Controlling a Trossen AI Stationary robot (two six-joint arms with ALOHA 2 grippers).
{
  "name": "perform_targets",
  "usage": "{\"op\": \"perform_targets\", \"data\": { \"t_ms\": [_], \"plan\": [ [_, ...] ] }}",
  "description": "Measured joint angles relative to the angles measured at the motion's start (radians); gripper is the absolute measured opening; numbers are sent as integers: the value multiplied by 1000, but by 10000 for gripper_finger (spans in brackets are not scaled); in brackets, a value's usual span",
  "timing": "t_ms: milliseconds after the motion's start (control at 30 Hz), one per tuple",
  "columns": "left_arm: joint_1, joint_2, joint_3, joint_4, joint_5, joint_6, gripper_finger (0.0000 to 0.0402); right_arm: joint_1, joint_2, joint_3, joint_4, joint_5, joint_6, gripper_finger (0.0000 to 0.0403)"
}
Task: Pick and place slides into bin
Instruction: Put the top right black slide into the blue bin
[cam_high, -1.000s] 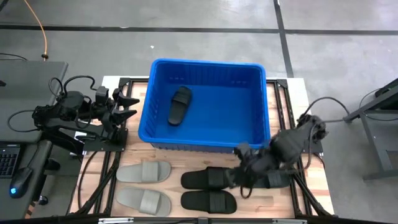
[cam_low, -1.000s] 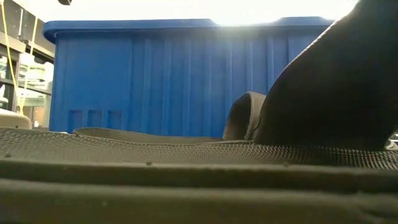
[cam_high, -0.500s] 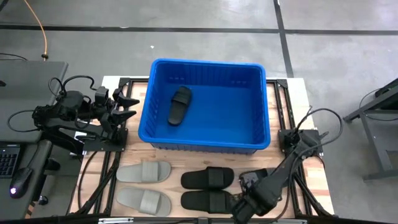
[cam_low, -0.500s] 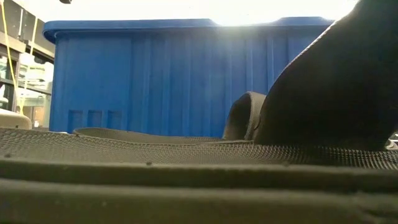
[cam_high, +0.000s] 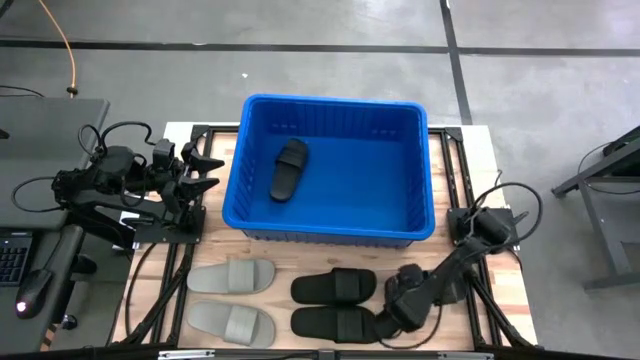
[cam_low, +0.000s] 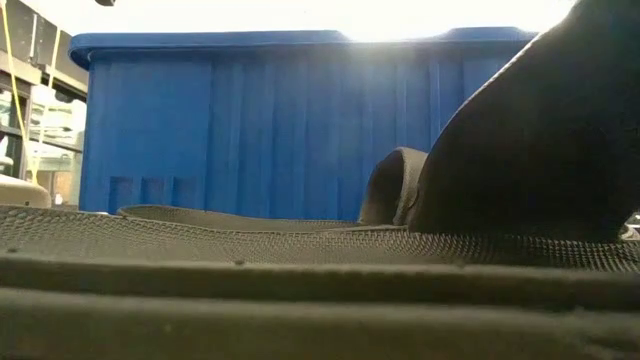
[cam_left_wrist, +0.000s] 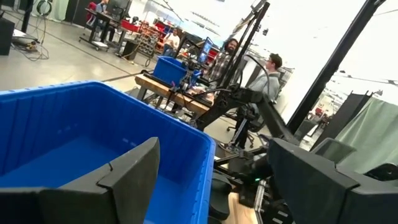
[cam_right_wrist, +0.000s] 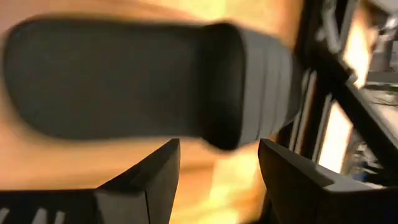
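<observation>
The blue bin (cam_high: 330, 225) stands at the table's middle with one black slide (cam_high: 289, 168) lying on its floor. In front of it, soles down on the table, lie two grey slides (cam_high: 231, 276) (cam_high: 231, 323) and three black slides (cam_high: 335, 287) (cam_high: 335, 325). My right gripper (cam_high: 383, 322) is open and slants down beside the rightmost black slide (cam_right_wrist: 124, 74), its fingers just short of that slide's edge. My left gripper (cam_high: 210, 170) waits open at the bin's left wall (cam_left_wrist: 93, 124).
The low view is filled by a black slide's sole (cam_low: 300, 260) and strap (cam_low: 395, 185) close up, with the bin's wall (cam_low: 250, 120) behind. The third black slide lies right of the other two. People stand in the room beyond the table.
My right gripper has come down from above the black slides toward the table's near edge, tipping from near level to slanting steeply down, and now sits beside the rightmost black slide. The slides have kept still.
</observation>
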Motion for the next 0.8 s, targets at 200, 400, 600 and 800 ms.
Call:
{"op": "perform_targets", "data": {
  "t_ms": [200,400,600,800],
  "plan": [
    [0,0,0,0,0,-39,289,-44,-1,-114,72,32,-44,206],
    [0,0,0,0,0,-47,289,-64,-1,-145,42,39,-87,206],
    [0,0,0,-1,-4,-48,289,-44,-1,-143,4,15,-89,206],
    [0,0,0,-6,-19,-47,289,3,-1,-166,8,-38,-87,206]
  ]
}}
